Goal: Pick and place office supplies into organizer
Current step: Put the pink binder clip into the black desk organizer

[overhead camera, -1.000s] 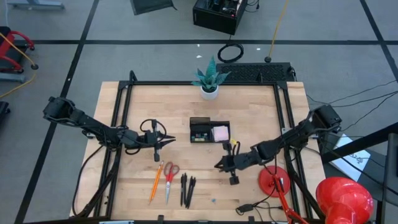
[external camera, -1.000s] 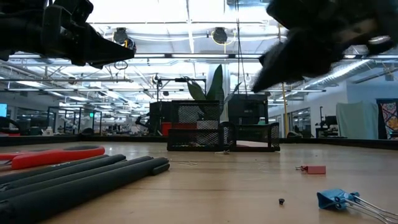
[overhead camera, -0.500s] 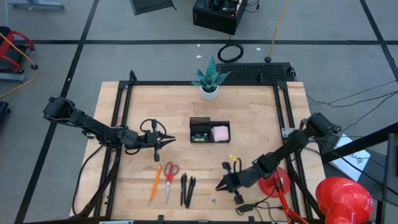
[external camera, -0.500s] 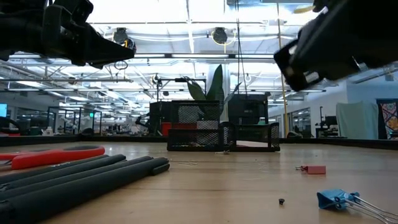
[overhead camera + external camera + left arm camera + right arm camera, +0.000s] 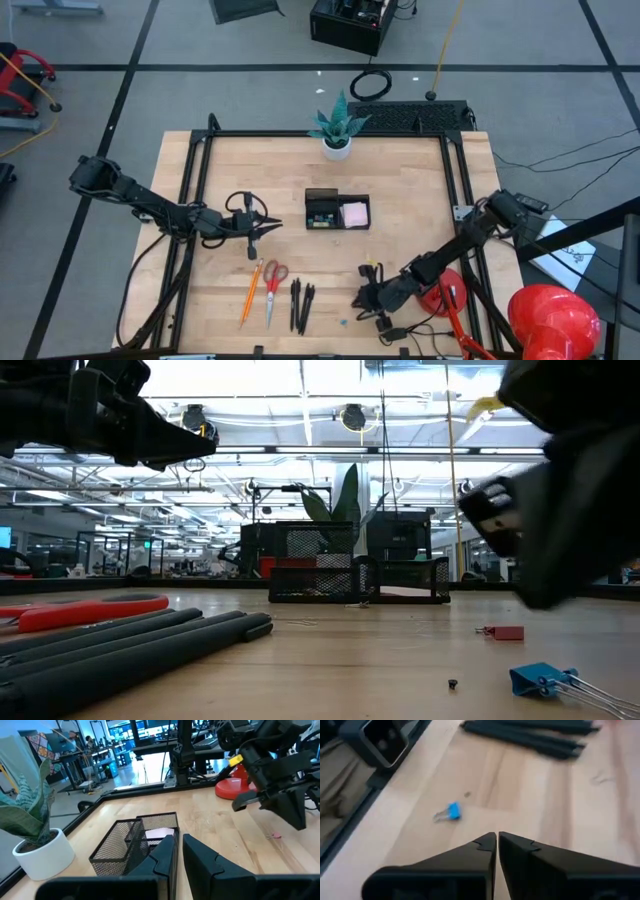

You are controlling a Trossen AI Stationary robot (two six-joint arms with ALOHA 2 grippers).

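The black mesh organizer (image 5: 337, 212) stands mid-table with a pink sticky-note pad (image 5: 354, 213) in its right compartment. Near the front edge lie an orange pencil (image 5: 250, 292), red-handled scissors (image 5: 273, 290) and black pens (image 5: 302, 305), all flat on the wood. A small blue clip (image 5: 451, 811) lies right of the pens, a little ahead of my right gripper (image 5: 497, 842), which is shut, empty and slanted down above the table. My left gripper (image 5: 268, 226) hovers left of the organizer, level, slightly open and empty.
A white plant pot (image 5: 337, 145) stands at the far edge. A red round-based object (image 5: 440, 290) sits behind my right arm at the near right. A tiny red piece (image 5: 505, 632) lies on the wood beyond the clip (image 5: 535, 678). A black frame rail (image 5: 375, 742) borders the table.
My right gripper has swung toward the table's near edge and come lower, tipping further down, from beside the organizer to the spot near the blue clip. It carries nothing.
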